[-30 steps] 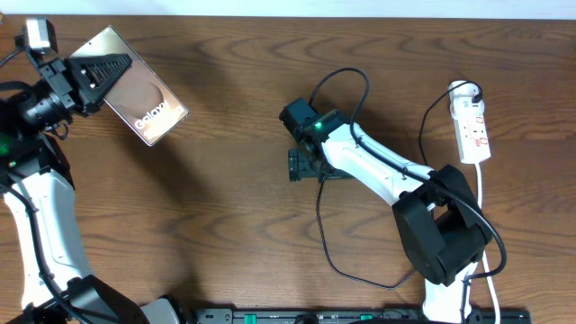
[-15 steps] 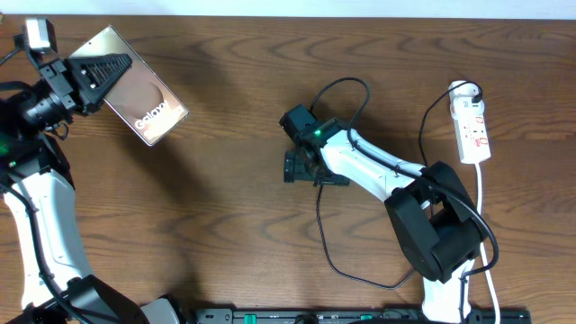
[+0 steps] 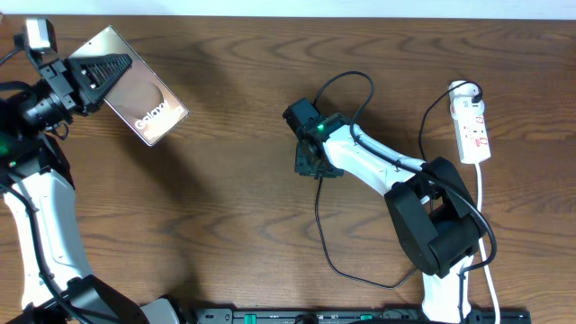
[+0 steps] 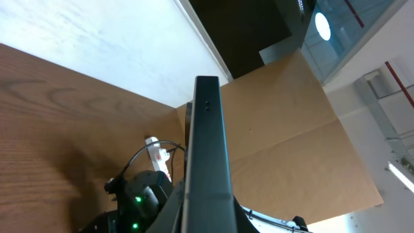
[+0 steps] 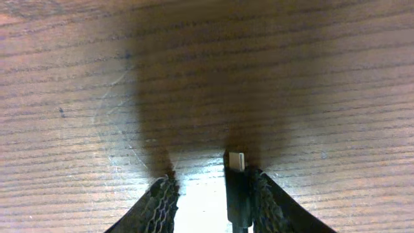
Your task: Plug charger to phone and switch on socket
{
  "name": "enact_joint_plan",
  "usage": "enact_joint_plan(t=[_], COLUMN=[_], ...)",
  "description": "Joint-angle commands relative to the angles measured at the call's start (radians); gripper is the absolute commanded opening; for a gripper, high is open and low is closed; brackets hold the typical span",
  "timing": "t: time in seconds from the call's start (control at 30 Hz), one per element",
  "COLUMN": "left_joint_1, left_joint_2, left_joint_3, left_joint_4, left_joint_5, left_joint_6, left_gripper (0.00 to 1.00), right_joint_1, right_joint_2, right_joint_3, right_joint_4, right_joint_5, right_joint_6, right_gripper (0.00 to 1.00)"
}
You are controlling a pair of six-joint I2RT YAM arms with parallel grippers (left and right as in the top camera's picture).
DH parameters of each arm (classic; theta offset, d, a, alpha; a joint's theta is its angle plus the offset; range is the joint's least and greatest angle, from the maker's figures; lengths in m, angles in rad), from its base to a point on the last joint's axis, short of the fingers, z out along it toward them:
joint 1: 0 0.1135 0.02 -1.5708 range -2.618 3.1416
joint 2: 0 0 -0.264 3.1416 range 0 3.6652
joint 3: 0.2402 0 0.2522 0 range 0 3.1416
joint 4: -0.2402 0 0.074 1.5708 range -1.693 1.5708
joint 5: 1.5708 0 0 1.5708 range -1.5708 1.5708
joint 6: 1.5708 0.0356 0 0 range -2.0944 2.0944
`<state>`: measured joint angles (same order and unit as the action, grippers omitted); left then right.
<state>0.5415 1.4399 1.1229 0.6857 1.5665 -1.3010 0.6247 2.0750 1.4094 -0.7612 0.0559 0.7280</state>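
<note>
At the centre of the table (image 3: 225,225), overhead view: the right gripper (image 3: 310,165) stands over the free end of the charger (image 3: 318,216), its jaws drawn well in from the wide spread of a second ago. The left gripper (image 3: 117,65) has not moved and holds the phone (image 3: 144,103) raised at the far left. The socket (image 3: 473,126) lies untouched at the right edge.

Left wrist view: the phone (image 4: 207,149) appears edge-on, clamped between the fingers.

Right wrist view: the plug tip (image 5: 236,160) rests on the wood against one finger (image 5: 262,194). The other finger (image 5: 163,197) is still apart from it, so the right gripper (image 5: 213,188) is not yet gripping. The pick-up looks under way. Plugging in and switching the socket on remain to be done.
</note>
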Motion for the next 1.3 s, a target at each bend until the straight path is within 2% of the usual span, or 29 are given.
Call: enact_joint_plan(t=[0.0,0.1,0.23,0.37,0.53,0.63,0.73,0.9,1.0,1.1,1.13,1.17,1.27], left_joint_1=[0.000,0.000,0.000,0.000,0.000,0.000,0.000,0.000,0.000,0.000,0.000,0.000,0.000], left_joint_2=[-0.014,-0.014,-0.014,-0.014,-0.014,-0.014,-0.014,-0.014,-0.014,-0.014,-0.014,-0.014,-0.014], left_joint_3=[0.000,0.000,0.000,0.000,0.000,0.000,0.000,0.000,0.000,0.000,0.000,0.000,0.000], left_joint_4=[0.011,0.011,0.011,0.011,0.011,0.011,0.011,0.011,0.011,0.011,0.011,0.011,0.011], left_joint_5=[0.005,0.005,0.005,0.005,0.005,0.005,0.005,0.005,0.005,0.005,0.005,0.005,0.005], left_joint_6=[0.018,0.018,0.018,0.018,0.018,0.018,0.018,0.018,0.018,0.018,0.018,0.018,0.018], left_gripper=[0.07,0.08,0.08,0.07,0.07,0.07,0.07,0.08,0.07,0.08,0.07,0.07,0.07], right_joint_1=[-0.005,-0.002,-0.001,0.003,0.009,0.010,0.010,0.010,0.010,0.005,0.000,-0.007,-0.010], right_joint_2=[0.093,0.093,0.093,0.093,0.094,0.093,0.093,0.093,0.093,0.093,0.093,0.093,0.093], right_joint_3=[-0.033,-0.033,-0.034,-0.034,-0.034,-0.034,-0.034,-0.034,-0.033,-0.033,-0.033,-0.033,-0.033], right_joint_4=[0.005,-0.006,-0.047,-0.052,-0.053,-0.042,-0.039,-0.039,-0.017,0.082,0.150,0.297,0.533], right_joint_5=[-0.114,-0.122,-0.129,-0.131,-0.145,-0.143,-0.145,-0.159,-0.283,-0.526,-0.663,-0.951,-1.357], right_joint_6=[0.007,0.007,0.008,0.008,0.008,0.008,0.011,0.011,-0.014,-0.128,-0.200,-0.353,-0.501], right_gripper=[0.37,0.40,0.39,0.26,0.25,0.19,0.01,0.01,0.01,0.01,0.01,0.01,0.01])
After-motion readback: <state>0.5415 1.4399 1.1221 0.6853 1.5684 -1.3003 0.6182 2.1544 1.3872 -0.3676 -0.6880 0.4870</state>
